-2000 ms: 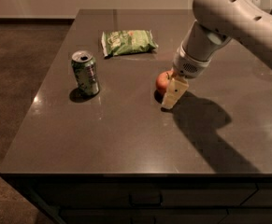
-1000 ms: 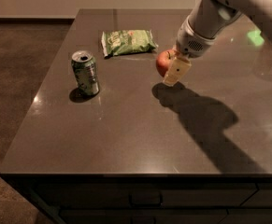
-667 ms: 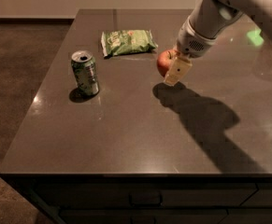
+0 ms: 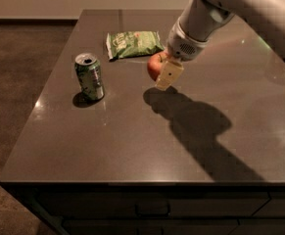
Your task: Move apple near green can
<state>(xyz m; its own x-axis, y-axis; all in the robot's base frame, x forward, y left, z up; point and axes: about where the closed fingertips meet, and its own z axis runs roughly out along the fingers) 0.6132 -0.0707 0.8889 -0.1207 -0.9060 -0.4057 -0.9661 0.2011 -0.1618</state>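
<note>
The red-orange apple (image 4: 154, 66) hangs in the air above the dark table, held in my gripper (image 4: 162, 70), which is shut on it; one pale finger (image 4: 169, 75) covers its right side. Their shadow falls on the tabletop just below. The green can (image 4: 89, 77) stands upright on the table to the left of the apple, about a can's height away, with its silver top showing.
A flat green chip bag (image 4: 133, 43) lies on the table (image 4: 132, 141) behind the can and the apple. My pale arm (image 4: 240, 9) reaches in from the upper right. The table's left edge drops to a dark floor, and dark drawers are below its front edge.
My gripper lifted the apple off the table and carried it up and then left toward the can. The can and the chip bag have not moved.
</note>
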